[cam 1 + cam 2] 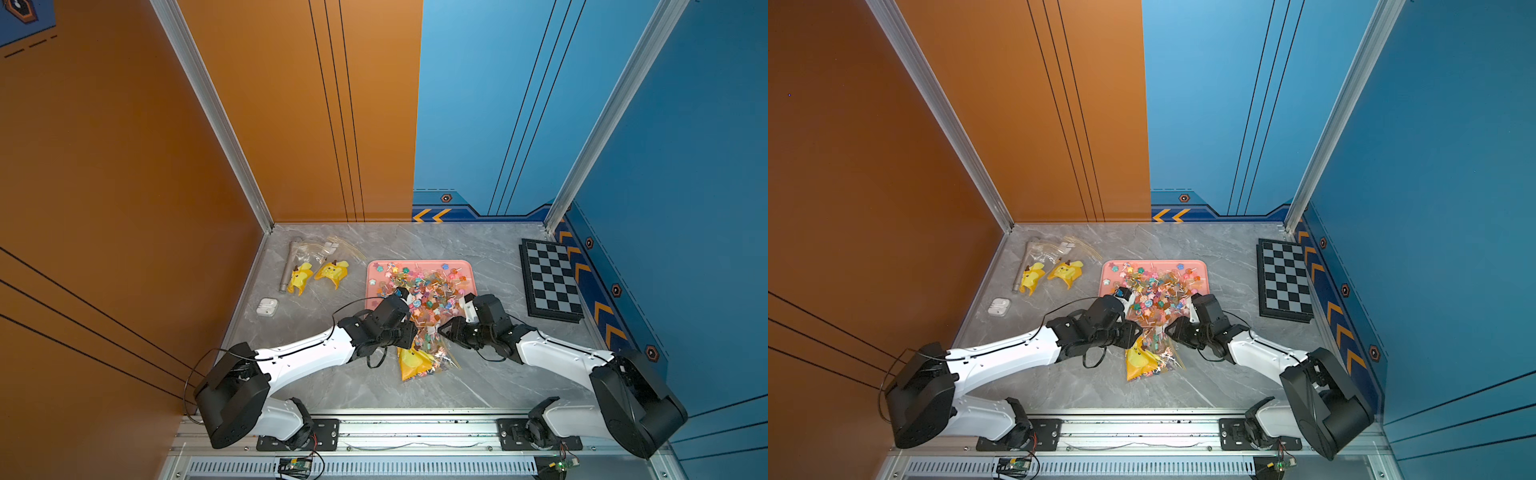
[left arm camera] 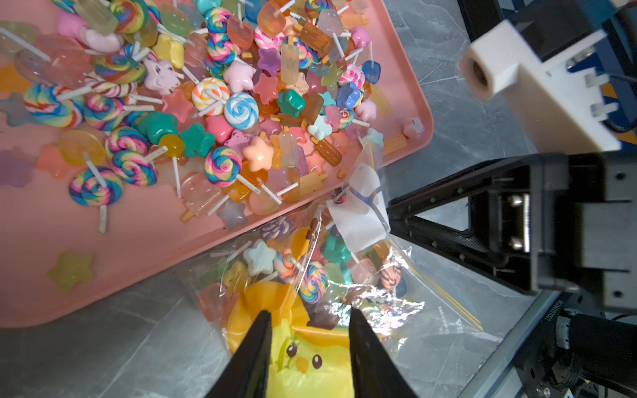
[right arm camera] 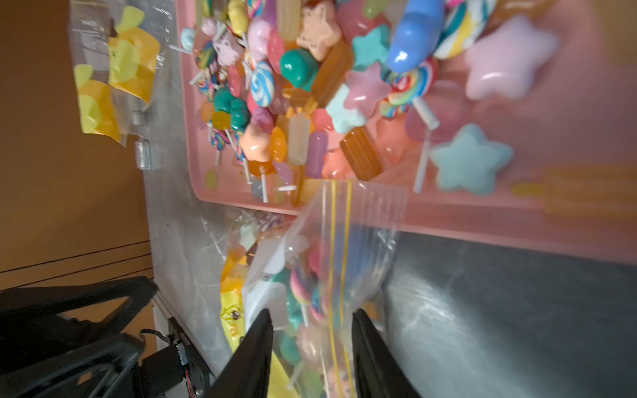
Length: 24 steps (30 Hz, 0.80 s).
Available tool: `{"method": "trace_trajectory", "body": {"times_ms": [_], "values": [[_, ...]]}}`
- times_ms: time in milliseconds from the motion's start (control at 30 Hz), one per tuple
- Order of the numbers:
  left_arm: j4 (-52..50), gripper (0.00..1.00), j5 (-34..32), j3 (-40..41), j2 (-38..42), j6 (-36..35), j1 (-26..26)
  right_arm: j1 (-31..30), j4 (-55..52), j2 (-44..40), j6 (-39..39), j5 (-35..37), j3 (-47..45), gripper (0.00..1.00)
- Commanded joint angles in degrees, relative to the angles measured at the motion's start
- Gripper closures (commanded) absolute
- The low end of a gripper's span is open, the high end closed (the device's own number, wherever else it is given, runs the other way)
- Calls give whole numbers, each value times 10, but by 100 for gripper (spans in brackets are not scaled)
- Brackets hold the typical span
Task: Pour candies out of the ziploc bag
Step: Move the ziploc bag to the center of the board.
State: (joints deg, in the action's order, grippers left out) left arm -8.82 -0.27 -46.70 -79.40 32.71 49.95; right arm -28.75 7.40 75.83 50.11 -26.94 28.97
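Between the two pincers, on the grey table [image 1: 478, 382], the ziploc bag [image 1: 419, 363] lies with its mouth reaching over the near rim of the pink tray [image 2: 103, 262]. Most of the candies [image 2: 220, 103] sit heaped in that tray, just beyond both sets of fingertips. We see more of them inside the bag, against its yellow duck print. The left pincer [image 2: 309, 312] hangs above the bag's printed end with its jaws standing apart, not closed on the plastic. The right pincer [image 3: 312, 312] has its jaws parted too, with the bag's clear film and yellow zip strip filling the gap. It is not gripping the bag. Well off the right pincer's outer side lies a chessboard [image 1: 550, 278].
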Motion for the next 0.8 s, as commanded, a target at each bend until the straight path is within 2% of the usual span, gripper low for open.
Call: {"method": "trace_trajectory", "body": {"times_ms": [0,267,500,633,767], "values": [[-14,60,-18,-10,5,-9,5,10,75,-18,38,-32,-21,60],[-14,60,-17,-12,1,-9,5,22,13,-18,6,-15,-13,61],[-14,60,-23,-5,4,-8,5,80,-110,-67,-59,19,-2,62],[-8,60,-20,-7,-2,-5,5,108,-131,-71,-75,14,-11,62],[-3,60,-15,-12,-13,-3,7,101,-111,-58,-70,-7,-24,62]]}}
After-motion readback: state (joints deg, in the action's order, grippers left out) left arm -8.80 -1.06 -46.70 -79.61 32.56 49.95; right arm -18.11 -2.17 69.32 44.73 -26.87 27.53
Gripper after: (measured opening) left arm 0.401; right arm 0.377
